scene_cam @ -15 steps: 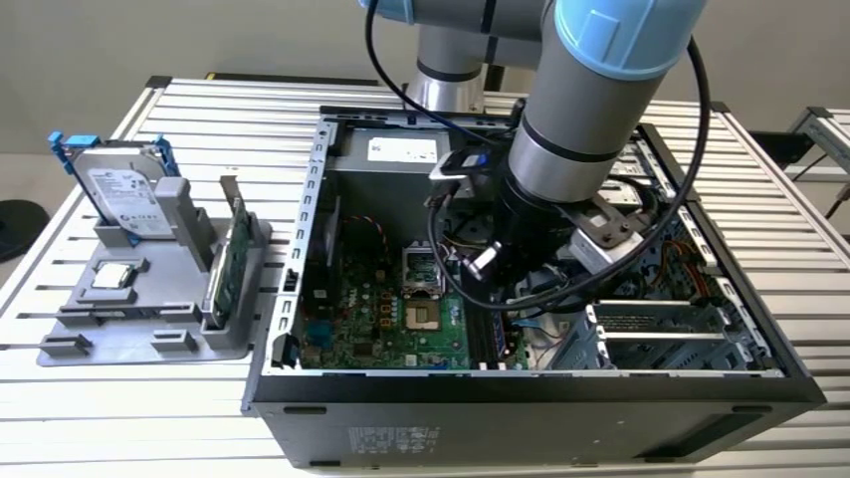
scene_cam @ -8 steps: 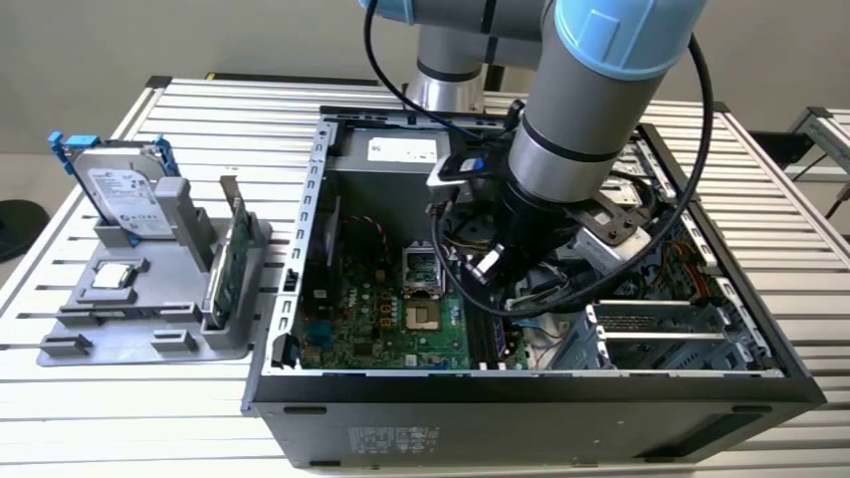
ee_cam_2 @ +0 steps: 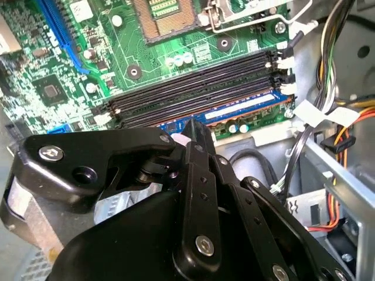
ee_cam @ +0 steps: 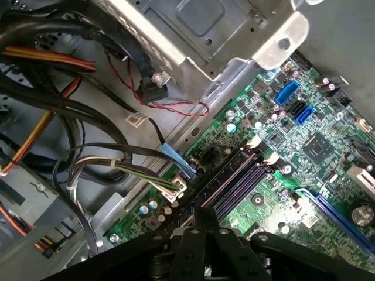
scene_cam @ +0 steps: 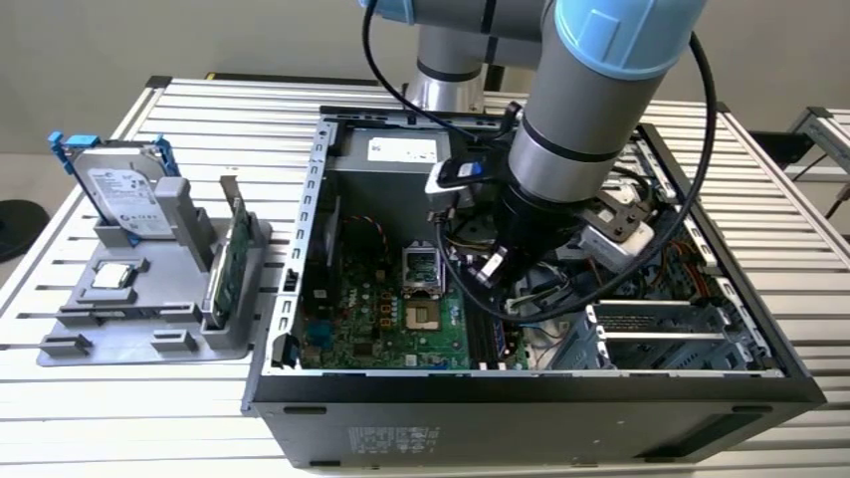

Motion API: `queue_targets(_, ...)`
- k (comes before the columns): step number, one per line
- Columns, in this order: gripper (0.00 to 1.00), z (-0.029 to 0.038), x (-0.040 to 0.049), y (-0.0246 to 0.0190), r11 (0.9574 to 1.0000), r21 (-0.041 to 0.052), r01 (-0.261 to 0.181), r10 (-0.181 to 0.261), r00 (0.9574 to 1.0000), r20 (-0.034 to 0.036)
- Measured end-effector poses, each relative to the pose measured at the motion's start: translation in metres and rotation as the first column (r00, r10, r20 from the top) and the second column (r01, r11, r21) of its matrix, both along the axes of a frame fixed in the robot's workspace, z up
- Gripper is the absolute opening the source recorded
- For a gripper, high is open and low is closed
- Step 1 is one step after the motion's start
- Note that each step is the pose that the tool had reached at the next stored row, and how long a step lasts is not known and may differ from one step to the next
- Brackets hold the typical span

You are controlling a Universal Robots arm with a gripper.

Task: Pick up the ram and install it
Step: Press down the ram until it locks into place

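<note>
My tool is lowered inside the open computer case, directly over the memory slots of the green motherboard. In the second wrist view the ram shows as a blue strip standing in the slot nearest my tool, running out from under the fingertips toward the white latches at the slot ends. My fingers are drawn in narrow on its upper edge; whether they clamp it or merely press on it I cannot tell, since the black linkage hides the contact. The two black slots beyond the ram, on the side away from my tool, hold nothing. In the first wrist view the slots lie just ahead of my tool, with bundled cables off to one side. Well away from my tool, outside the case on the bench, a grey fixture carries a silver hard drive and a green card, both upright.
</note>
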State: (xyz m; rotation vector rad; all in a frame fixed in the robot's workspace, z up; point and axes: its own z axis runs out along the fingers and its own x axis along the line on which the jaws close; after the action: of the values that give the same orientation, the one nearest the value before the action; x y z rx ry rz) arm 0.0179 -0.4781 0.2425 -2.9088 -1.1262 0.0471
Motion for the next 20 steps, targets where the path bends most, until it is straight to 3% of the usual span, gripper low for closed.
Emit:
queue_targets(9, 0.00, 0.0000, 0.0000, 0.0000, 0.9957, 0.0019, -0.093, 0.093, 0.9957, -0.0004)
queue_targets(20, 0.00, -0.0001, 0.0000, 0.0001, 0.9828, 0.0056, -0.185, 0.185, 0.9828, -0.0005)
